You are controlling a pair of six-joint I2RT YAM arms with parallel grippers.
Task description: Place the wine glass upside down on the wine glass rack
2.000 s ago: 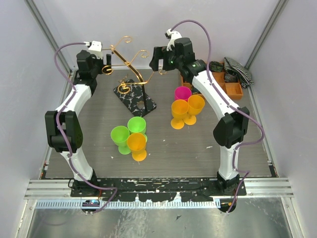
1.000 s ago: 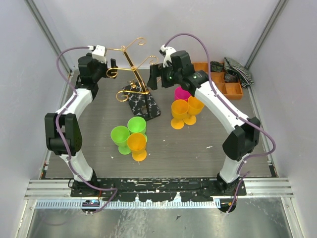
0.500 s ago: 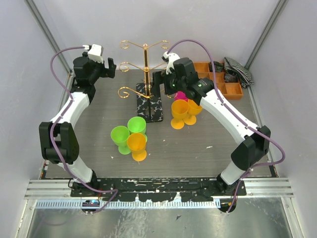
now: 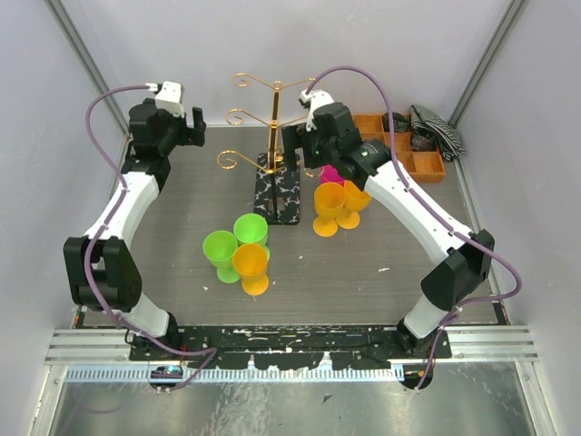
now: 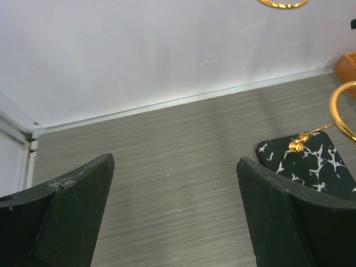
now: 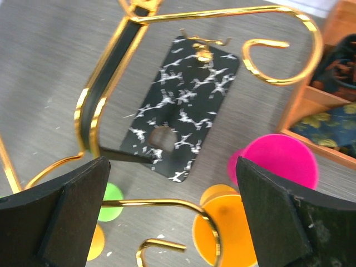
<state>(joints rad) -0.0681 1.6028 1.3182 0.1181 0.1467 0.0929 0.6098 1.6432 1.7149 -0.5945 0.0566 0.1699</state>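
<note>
Release is the news here: the thin gold wire wine glass rack [image 4: 273, 127] with curled arms and a black, white-speckled rectangular base, which hung tilted between both grippers two seconds ago, now stands by itself on the grey wood-grain table [image 4: 363, 272]. The left gripper [image 4: 193, 127] has drawn back, its black fingers [image 5: 72, 217] spread wide with nothing between them. The rack sits off beyond its right finger, apart, with only part of the base and two gold curls in the left wrist view. The right gripper [image 4: 292, 145] hovers just beside the pole, its fingers equally wide and empty. The base lies below and ahead of them, and one gold arm crosses the gap between them unpinched; whether it brushes the left finger I cannot tell. By my reading the rack is set up and the hanging is not yet begun, since no glass is held. The pink plastic wine glass [image 6: 278, 164] and two orange plastic wine glasses [image 4: 331, 204] stand just below the right gripper, toward its right finger. Two green plastic wine glasses [image 4: 219, 245] and a third orange one cluster well apart from both sets of fingers, the green ones mouth up. The rack's long axis is its pole, upright from the base, with arms branching sideways in tiers toward each gripper. The base's long side runs away from the right fingers, toward the arm mounts.
</note>
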